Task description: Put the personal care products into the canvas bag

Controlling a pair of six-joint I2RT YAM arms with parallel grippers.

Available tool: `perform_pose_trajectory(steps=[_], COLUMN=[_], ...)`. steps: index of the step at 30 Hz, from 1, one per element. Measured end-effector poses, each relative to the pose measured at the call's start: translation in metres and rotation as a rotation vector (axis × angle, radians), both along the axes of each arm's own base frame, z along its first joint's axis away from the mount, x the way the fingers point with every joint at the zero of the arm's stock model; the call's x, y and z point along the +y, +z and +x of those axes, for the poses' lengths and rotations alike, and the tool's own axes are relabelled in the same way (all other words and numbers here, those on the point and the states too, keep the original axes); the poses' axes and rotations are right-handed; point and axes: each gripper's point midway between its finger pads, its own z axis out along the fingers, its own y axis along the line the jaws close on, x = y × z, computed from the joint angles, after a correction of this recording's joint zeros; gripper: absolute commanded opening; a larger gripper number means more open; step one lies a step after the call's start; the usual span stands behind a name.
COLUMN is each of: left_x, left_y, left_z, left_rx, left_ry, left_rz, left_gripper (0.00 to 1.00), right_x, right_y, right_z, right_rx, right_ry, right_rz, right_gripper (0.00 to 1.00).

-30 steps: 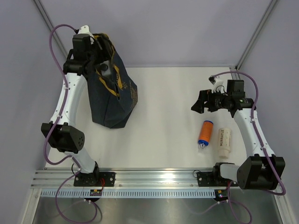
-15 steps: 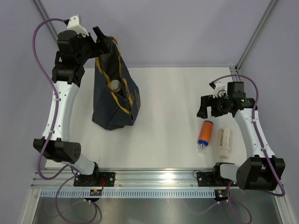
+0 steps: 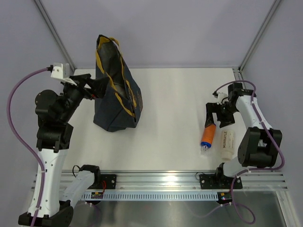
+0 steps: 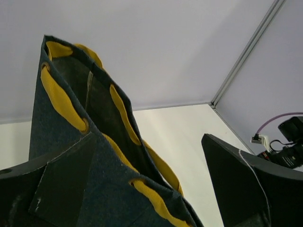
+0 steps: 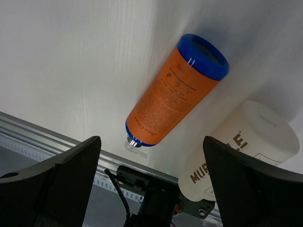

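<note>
Navy canvas bag [image 3: 116, 94] stood upright far-left on desk [image 3: 170, 113]; yr L jaws gaped beside it. R jaws, also apart, hung over orange bottle [image 3: 208, 135] w/ whitish bottle [image 3: 227, 144] just beside.

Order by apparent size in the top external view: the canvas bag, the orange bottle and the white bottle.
1. canvas bag, by far largest.
2-3. white bottle and orange bottle: nearly alike in size, so not ranked.
</note>
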Motion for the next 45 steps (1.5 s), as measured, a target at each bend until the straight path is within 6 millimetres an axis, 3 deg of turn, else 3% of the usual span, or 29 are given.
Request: perform_pose_trajectory(steps=[5, 9, 16, 23, 25, 29, 30, 32, 33, 36, 38, 41, 45], left_x=[-0.001, -0.005, -0.006, -0.005, -0.005, -0.004, -0.004, -0.004, -0.004, -0.004, -0.004, -0.005, -0.005], left_y=[-0.030, -0.041, -0.036, -0.040, -0.041, -0.040, -0.039, -0.039, -0.039, -0.040, -0.041, -0.042, -0.042], left_z=[-0.014, -0.021, -0.031, -0.036, -0.037, -0.042, -0.042, -0.042, -0.042, -0.041, -0.040, -0.038, -0.036], left_rx=[0.037, 0.057, 0.045, 0.058, 0.065, 0.058, 0.056, 0.057, 0.060, 0.065, 0.070, 0.076, 0.078], left_ry=[-0.015, -0.040, -0.053, -0.049, -0.046, -0.042, -0.042, -0.042, -0.042, -0.043, -0.043, -0.045, -0.044], left_rz=[-0.005, -0.030, -0.057, -0.055, -0.055, -0.057, -0.058, -0.061, -0.063, -0.068, -0.070, -0.071, -0.070], left_gripper=[0.99, 0.99, 0.99, 0.99, 0.99, 0.99, 0.99, 0.99, 0.99, 0.99, 0.99, 0.99, 0.99], right_x=[-0.002, -0.002, -0.002, 0.015, 0.015, 0.015, 0.015, 0.017, 0.017, 0.020, 0.025, 0.035, 0.056], right_y=[-0.026, -0.045, -0.064, -0.090, -0.096, -0.103, -0.105, -0.106, -0.105, -0.104, -0.099, -0.084, -0.040], right_z=[0.005, 0.004, 0.007, 0.012, 0.013, 0.014, 0.014, 0.015, 0.017, 0.027, 0.038, 0.055, 0.085], right_rx=[0.133, 0.234, 0.302, 0.353, 0.368, 0.383, 0.386, 0.396, 0.394, 0.373, 0.345, 0.292, 0.172], right_ry=[-0.079, -0.141, -0.242, -0.272, -0.289, -0.313, -0.316, -0.319, -0.319, -0.315, -0.305, -0.271, -0.192], right_rz=[-0.003, -0.028, -0.133, -0.204, -0.208, -0.214, -0.215, -0.208, -0.201, -0.178, -0.134, -0.043, 0.151], right_gripper=[1.00, 1.00, 1.00, 0.95, 0.90, 0.67, 0.50, 0.39, 0.25, 0.05, 0.00, 0.00, 0.00])
